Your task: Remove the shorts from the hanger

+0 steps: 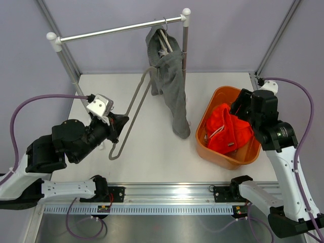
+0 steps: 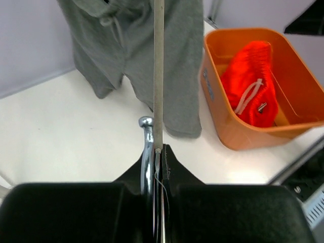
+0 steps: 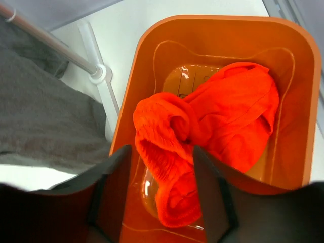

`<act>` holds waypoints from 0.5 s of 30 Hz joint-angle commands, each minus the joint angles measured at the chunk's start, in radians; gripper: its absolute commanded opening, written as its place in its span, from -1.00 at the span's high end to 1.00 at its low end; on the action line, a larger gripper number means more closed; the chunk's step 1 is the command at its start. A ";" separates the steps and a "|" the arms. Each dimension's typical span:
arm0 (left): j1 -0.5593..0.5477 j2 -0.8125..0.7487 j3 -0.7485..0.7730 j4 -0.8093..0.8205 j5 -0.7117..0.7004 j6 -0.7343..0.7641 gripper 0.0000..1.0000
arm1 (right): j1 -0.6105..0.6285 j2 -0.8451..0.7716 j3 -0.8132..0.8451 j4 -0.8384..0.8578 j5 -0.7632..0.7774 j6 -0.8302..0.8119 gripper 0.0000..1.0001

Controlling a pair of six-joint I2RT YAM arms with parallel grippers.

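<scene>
Your left gripper, at the bottom of its wrist view, is clamped on a thin pale bar. Your right gripper hangs with jaws apart over the orange-red shorts in the tub. The grey shorts hang from the hanger on the rail, top centre.

- Left arm and right arm: black joints, white links.
- Purple cable trails behind each claw.
- White camera box just behind left claw.
</scene>
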 commanded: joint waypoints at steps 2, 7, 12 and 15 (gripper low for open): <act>0.002 0.008 0.060 -0.098 0.158 -0.062 1.00 | -0.003 -0.057 -0.001 0.006 -0.044 0.023 -0.39; 0.002 0.011 0.044 -0.126 0.272 -0.069 1.00 | 0.000 -0.088 0.071 -0.025 -0.136 0.026 -0.45; 0.003 0.042 0.008 -0.123 0.410 -0.054 1.00 | 0.138 -0.066 0.172 -0.003 -0.167 0.047 -0.42; 0.014 0.088 0.001 -0.128 0.489 -0.051 1.00 | 0.316 0.006 0.258 0.009 -0.077 0.038 -0.42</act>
